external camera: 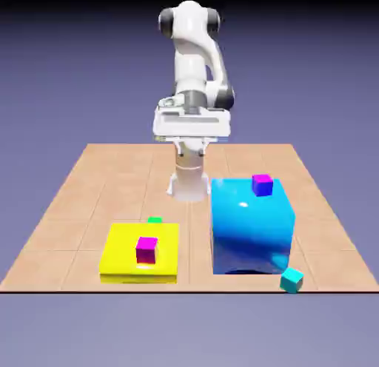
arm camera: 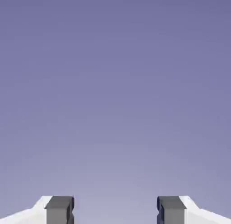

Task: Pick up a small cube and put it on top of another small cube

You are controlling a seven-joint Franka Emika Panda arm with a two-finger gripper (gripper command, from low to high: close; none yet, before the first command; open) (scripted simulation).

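Note:
The small teal cube (external camera: 292, 280) lies at the table's front edge, on the exterior view's right, just off the lower corner of a big glossy blue cube (external camera: 252, 225). My gripper (external camera: 191, 132) hangs high near the robot's base at the far side, well away from every cube. In the hand view the gripper (arm camera: 115, 210) stands open with nothing between its grey fingertips (arm camera: 59, 209), and only the plain backdrop shows beyond them. No cube appears in the hand view.
One magenta small cube (external camera: 262, 184) sits on top of the big blue cube. Another magenta cube (external camera: 146, 249) rests on a flat yellow block (external camera: 122, 254) at the front left. A small green cube (external camera: 154, 220) peeks out behind the yellow block.

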